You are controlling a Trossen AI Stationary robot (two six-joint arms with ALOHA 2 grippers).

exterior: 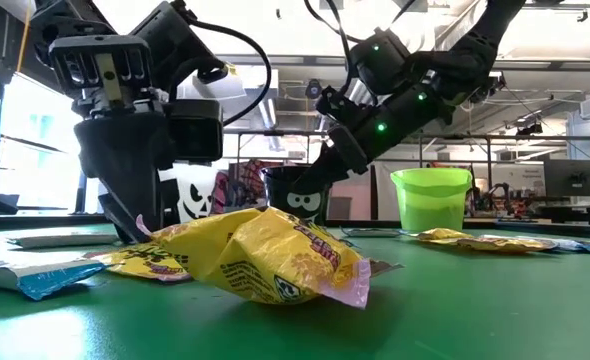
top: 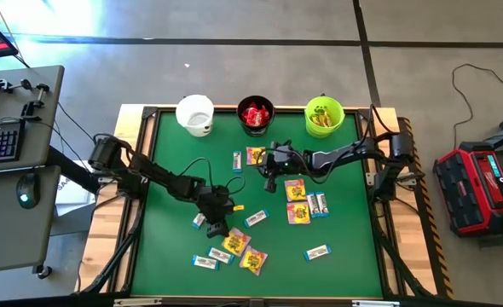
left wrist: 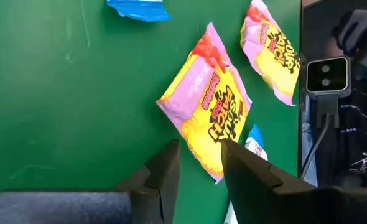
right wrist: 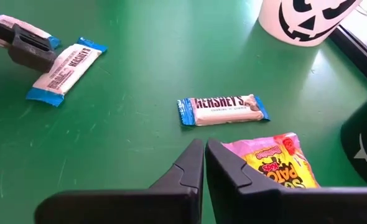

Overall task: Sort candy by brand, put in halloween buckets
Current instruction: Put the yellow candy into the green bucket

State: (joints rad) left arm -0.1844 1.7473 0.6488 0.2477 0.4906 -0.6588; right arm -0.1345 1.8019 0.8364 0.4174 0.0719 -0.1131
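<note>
Candy is what both end effectors are working among. The left end effector [left wrist: 196, 171] hovers low over the green worktop [top: 345, 230] with its 2 dark fingers part-way apart and nothing between them; just ahead of their tips lies a crinkled yellow-and-pink squarish packet [left wrist: 208, 109], with a second like packet [left wrist: 272, 50] beyond it and a white-and-blue wrapper end [left wrist: 253, 138] poking out beside it. The right end effector [right wrist: 204, 163] has its fingers pressed together, empty, with a narrow white-and-blue bar [right wrist: 224, 110] lying flat just ahead and another yellow-and-pink packet [right wrist: 277, 158] right beside its fingers.

Judged from here, the left fingers could pinch the bar end along with the packet, since the 2 overlap, or slide off the puffy, slippery foil. The right fingers, being closed, might only push the thin bar across the worktop.

The packets are puffy and glossy, scattered around both end effectors. Beyond the right one stand 3 round pails: white [top: 195, 113], black [top: 255, 115] holding red packets, and lime green [top: 324, 117] holding yellow ones.
</note>
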